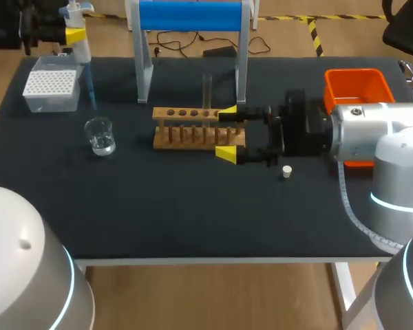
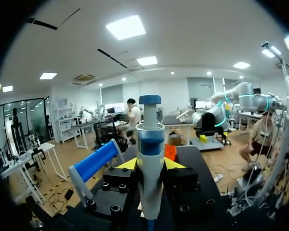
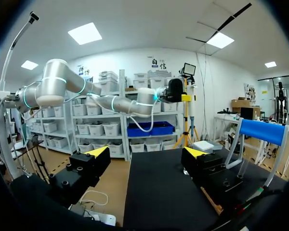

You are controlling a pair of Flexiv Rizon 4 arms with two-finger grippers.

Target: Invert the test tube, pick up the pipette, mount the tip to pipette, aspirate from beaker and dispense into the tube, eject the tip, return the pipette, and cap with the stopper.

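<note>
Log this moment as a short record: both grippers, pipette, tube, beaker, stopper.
left gripper: shut on pipette, raised beside tip box
blue tip: mounted on pipette, not in beaker
right gripper: open, at right end of rack
test tube: upright in rack, uncapped
beaker: holds clear liquid, in front of tip box
stopper: on table, beside right gripper
</note>
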